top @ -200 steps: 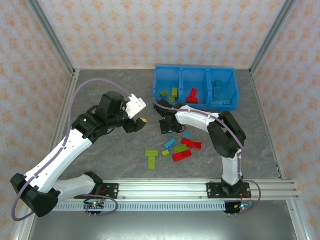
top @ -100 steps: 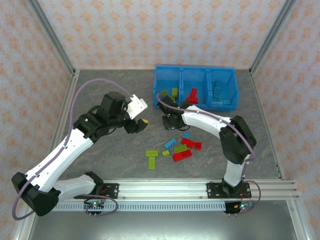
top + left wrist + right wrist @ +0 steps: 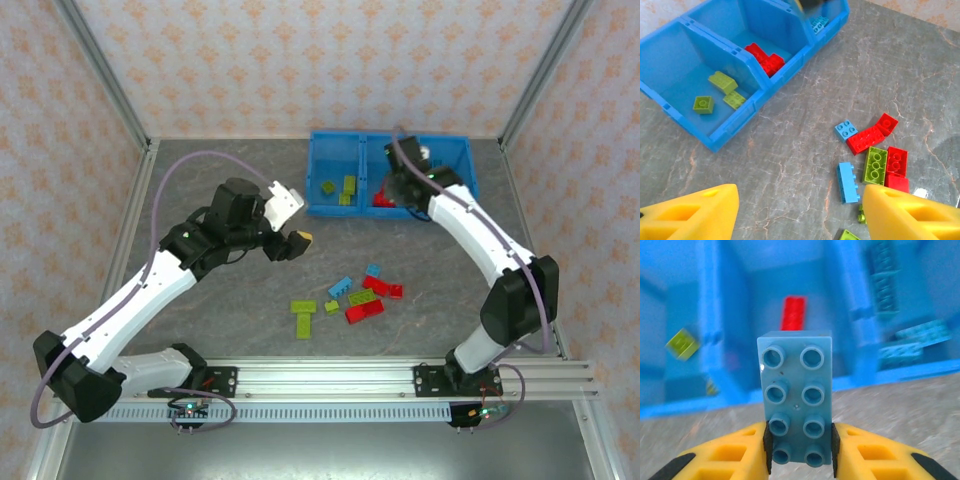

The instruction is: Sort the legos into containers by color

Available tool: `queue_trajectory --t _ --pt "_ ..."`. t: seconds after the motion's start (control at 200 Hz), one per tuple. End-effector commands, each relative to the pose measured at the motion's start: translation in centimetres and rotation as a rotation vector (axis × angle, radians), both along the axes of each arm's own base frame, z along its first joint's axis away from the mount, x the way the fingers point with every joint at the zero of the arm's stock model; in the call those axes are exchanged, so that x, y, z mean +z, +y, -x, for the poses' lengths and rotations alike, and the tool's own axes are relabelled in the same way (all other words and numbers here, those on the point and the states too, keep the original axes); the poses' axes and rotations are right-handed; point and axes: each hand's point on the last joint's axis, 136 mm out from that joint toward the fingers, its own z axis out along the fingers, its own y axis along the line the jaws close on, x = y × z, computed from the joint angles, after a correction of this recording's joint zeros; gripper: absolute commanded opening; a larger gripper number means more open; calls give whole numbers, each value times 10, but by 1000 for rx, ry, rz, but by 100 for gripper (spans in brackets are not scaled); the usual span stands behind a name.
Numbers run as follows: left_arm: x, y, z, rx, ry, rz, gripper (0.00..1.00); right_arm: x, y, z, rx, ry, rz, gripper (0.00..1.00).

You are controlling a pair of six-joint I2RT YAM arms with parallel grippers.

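My right gripper [image 3: 799, 440] is shut on a light blue brick [image 3: 797, 395], held upright with its studs facing the camera. It hovers at the front of the blue bin [image 3: 467, 178], near the middle compartment [image 3: 790, 295]. The bin's left compartment holds yellow-green bricks [image 3: 722, 82], the middle red ones [image 3: 765, 57], the right light blue ones [image 3: 900, 345]. Loose red, blue and green legos [image 3: 362, 297] lie on the table before the bin. My left gripper [image 3: 295, 243] is open above the table, left of that pile, with nothing between its yellow fingers [image 3: 690, 215].
Two green bricks [image 3: 303, 312] lie apart, left of the pile. A blue brick [image 3: 847, 182] lies on the table, far below my left gripper. Metal frame posts [image 3: 105, 75] and patterned walls enclose the grey table [image 3: 200, 170].
My right arm has swung from the table at the far edge of the pile back and right to the bin, carrying the blue brick. My left gripper has drifted slightly right.
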Motion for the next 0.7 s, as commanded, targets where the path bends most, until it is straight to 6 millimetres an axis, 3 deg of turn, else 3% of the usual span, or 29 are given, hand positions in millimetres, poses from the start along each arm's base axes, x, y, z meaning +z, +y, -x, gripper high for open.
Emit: queue_trajectory --t 0.0,0.15,0.28,0.41,0.561,0.691 --pt "8 -10 2 -17 -7 40 67 2 -47 -25 -100 -6 51 35" --pt "6 -11 4 -15 -5 35 67 -24 -86 -59 -184 35 -19 34" --pt "2 -11 6 -4 3 40 67 -50 -97 -78 -202 95 -75 34" --pt "-2 -12 6 14 8 33 67 -62 -111 -88 -237 122 -87 38" --pt "-9 -12 7 16 24 9 68 -52 -125 -90 -263 123 -118 49" --pt "-17 -12 6 13 36 -17 68 -27 -126 -84 -254 98 -112 53"
